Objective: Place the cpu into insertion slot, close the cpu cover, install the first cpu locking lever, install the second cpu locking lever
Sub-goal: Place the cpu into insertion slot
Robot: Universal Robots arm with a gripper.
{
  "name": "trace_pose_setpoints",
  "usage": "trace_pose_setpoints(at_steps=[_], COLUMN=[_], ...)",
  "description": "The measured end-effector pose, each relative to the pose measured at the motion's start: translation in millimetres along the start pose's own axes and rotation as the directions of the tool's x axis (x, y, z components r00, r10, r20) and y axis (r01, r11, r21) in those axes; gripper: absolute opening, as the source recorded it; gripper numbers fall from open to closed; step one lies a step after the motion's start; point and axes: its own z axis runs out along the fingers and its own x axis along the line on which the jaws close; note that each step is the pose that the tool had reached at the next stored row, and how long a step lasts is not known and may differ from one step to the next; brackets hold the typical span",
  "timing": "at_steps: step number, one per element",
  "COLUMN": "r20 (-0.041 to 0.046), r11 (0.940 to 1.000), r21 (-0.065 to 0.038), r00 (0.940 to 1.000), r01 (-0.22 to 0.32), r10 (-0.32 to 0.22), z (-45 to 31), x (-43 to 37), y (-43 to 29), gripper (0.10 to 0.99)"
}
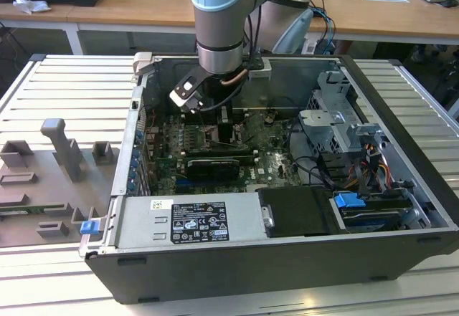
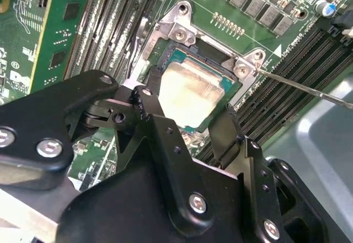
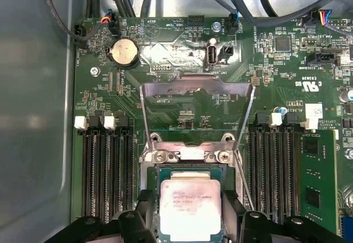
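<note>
The first step looked to be in hand: the gripper [image 2: 187, 111] was over the cpu [image 3: 190, 207], jaws open and holding nothing, and the chip lay in the insertion slot [image 3: 165, 156]. The cpu cover [image 3: 197, 84] stood tipped open on its hinge. Finishing the step would call for the chip to sit level and square in the socket. The open computer case [image 1: 237, 276] held the green board [image 3: 99, 88]

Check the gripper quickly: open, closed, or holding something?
Gripper: open over the cpu, holding nothing.
</note>
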Motion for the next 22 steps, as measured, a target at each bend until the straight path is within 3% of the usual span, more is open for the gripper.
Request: trace_pose_setpoints(at_steps=[7, 15, 17, 18, 19, 20, 21, 22], r20=[0.0113, 0.0107, 0.0106, 0.0109, 0.0111, 0.0113, 0.0115, 0.0116], r11=[1.0, 1.0, 1.0, 0.9999, 0.9997, 0.9995, 0.9992, 0.9991], r21=[0.0, 0.002, 0.007, 0.017, 0.023, 0.033, 0.04, 0.042], r00=[0.9999, 0.9999, 0.9999, 0.9999, 0.9999, 0.9999, 0.9999, 0.9999], r01=[0.001, 0.0, 0.0, 0.0, 0.0, 0.0, 0.0, 0.0], r10=[-0.001, -0.001, 0.0, -0.001, -0.001, -0.001, -0.001, -0.001], z=[0.3, -9.1, -9.7, -9.8, -9.8, -10.0, -10.4, -11.1], x=[-3.5, -3.3, -3.3, -3.3, -3.3, -3.3, -3.3, -3.3], y=[0.0, 0.9, 1.7, 3.0, 3.9, 5.3, 6.3, 6.5], gripper=[0.612, 0.596, 0.471, 0.412, 0.412, 0.349, 0.227, 0.169])
